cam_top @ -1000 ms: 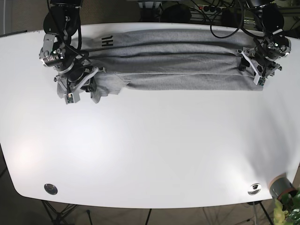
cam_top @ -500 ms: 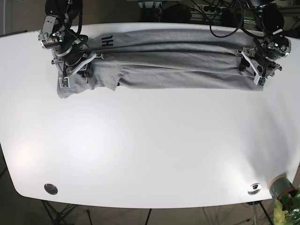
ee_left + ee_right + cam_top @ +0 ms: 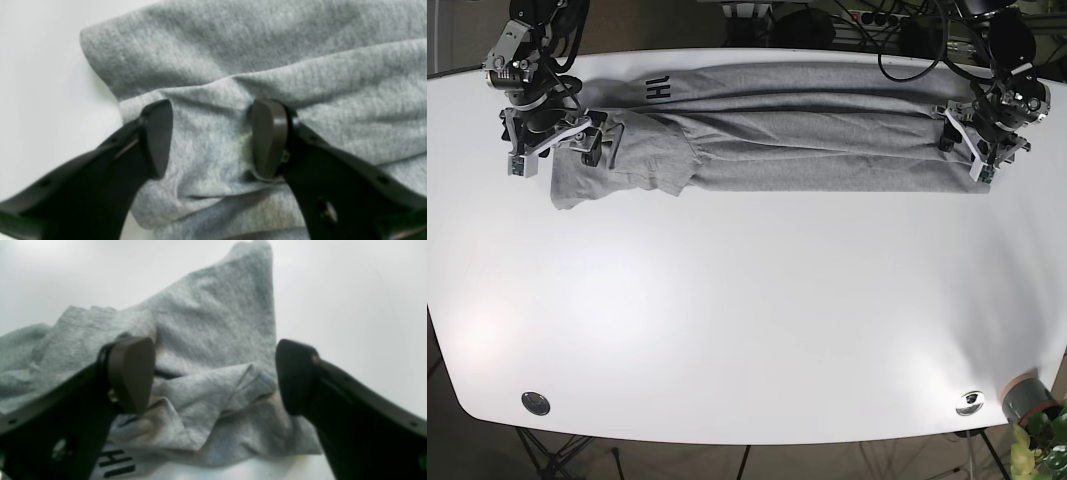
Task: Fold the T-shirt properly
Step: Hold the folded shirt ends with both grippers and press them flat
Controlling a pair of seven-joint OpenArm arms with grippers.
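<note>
We see the grey T-shirt [image 3: 787, 130] lying folded in a long band along the far edge of the white table [image 3: 747, 300]. Our right gripper [image 3: 213, 376] hangs low over the shirt's rumpled sleeve end, jaws spread wide, nothing between them. Our left gripper [image 3: 210, 140] sits on the opposite end, jaws apart, straddling a raised fold. A plant pot [image 3: 1027, 400] stands off the near corner.

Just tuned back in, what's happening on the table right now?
Two arms are folding a grey T-shirt lying as a long band along the far edge of the white table. The left gripper is open astride the cloth at one end. The right gripper is open over the loose, bunched sleeve end. Neither grips the cloth.
</note>
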